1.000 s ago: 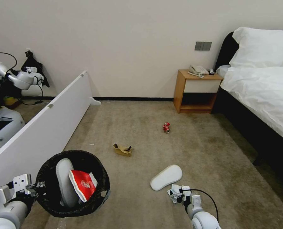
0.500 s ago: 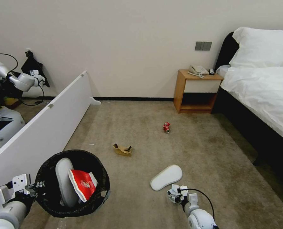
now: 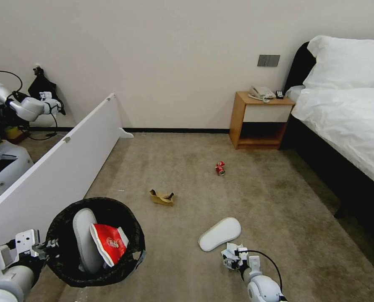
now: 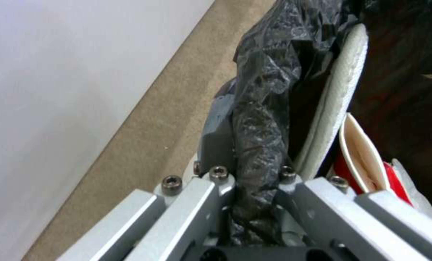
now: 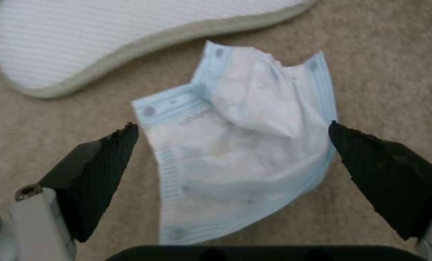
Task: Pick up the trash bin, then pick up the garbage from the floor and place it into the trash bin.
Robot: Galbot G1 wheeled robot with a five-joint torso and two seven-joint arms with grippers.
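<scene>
The left pincer (image 4: pixel 254 203) was clamped on the bag-lined rim of the round white trash bin with its black plastic liner (image 3: pixel 98 247), held at the robot's lower left with a white slipper (image 3: pixel 85 239) and a red-white crushed carton (image 3: pixel 110 243) inside. The right pincer (image 5: pixel 233 159) hung low with its fingers wide apart on either side of a crumpled white face mask (image 5: pixel 240 148) on the beige carpet (image 3: pixel 258 197), just beside the second white flat slipper (image 3: pixel 219 233).
</scene>
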